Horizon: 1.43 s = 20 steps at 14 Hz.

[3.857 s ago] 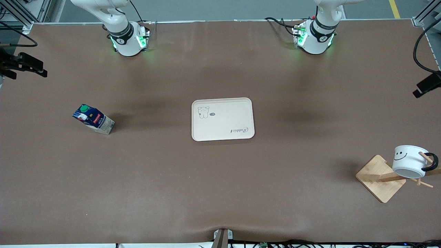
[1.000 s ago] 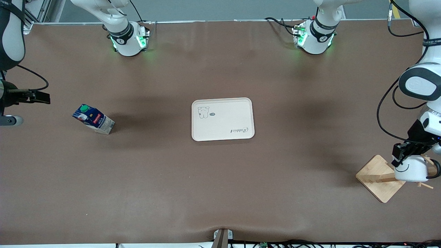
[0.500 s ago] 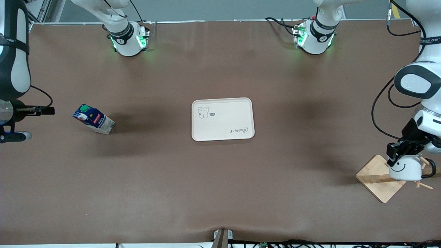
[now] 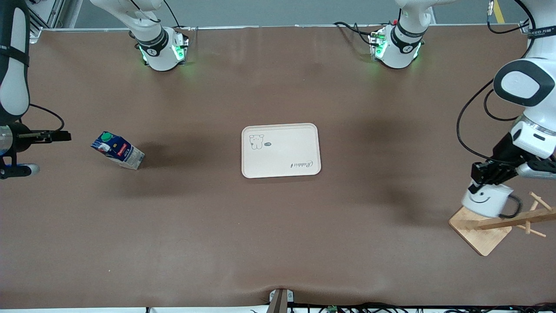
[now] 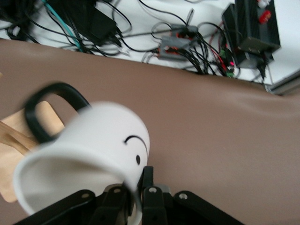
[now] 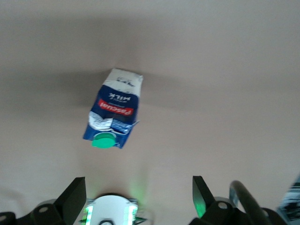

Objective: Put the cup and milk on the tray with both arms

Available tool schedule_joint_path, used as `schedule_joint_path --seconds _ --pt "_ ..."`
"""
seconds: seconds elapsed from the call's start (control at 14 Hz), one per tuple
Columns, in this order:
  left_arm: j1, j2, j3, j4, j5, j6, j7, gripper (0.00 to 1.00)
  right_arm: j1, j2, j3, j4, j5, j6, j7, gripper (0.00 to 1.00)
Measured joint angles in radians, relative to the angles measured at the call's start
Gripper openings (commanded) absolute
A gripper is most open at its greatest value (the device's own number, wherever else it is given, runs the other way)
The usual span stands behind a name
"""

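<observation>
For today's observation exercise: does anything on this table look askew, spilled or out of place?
Nothing is spilled or damaged. The cup hangs tilted in the left gripper over the wooden rack. The milk lies on its side, and the tray is bare.

"Rabbit" on the tray [image 4: 282,130]; "Pascual MILK" on the milk [image 6: 114,108].

The left arm reaches down along the left arm's end of the table; its left gripper [image 4: 488,178] hangs in the air there, fingers [image 5: 149,190] clamped on a rim. The right arm comes in at the right arm's end of the table, where the right gripper [image 4: 55,136] points inward with fingers spread apart.
</observation>
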Motion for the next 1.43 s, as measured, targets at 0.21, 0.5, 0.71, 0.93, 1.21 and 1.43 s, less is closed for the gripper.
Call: schedule_joint_path --seconds 0.21,0.5,0.71,0.93,1.21,1.43 --pt "-0.002 -0.034 -0.015 -0.014 0.0 -0.059 -0.046 0.0 0.002 -0.013 0.006 -0.072 0.048 0.013 0.224 1.0" --pt "-0.003 -0.039 -0.076 -0.016 0.107 -0.068 -0.221 0.0 0.024 -0.088 0.014 -0.257 0.049 0.176 0.319 1.0" --pt "-0.006 -0.04 -0.168 -0.016 0.261 -0.072 -0.484 0.0 0.024 -0.146 0.014 -0.387 0.049 0.293 0.325 1.0" --pt "-0.009 -0.035 -0.26 -0.012 0.344 -0.112 -0.672 0.0 0.023 -0.164 0.011 -0.453 0.049 0.358 0.33 1.0" --pt "-0.059 0.007 -0.355 -0.002 0.489 -0.135 -0.869 0.0 0.02 -0.164 0.007 -0.499 0.049 0.427 0.332 1.0" --pt "-0.177 0.07 -0.361 0.049 0.55 -0.191 -1.006 0.0 0.02 -0.164 0.007 -0.551 0.049 0.499 0.332 1.0"
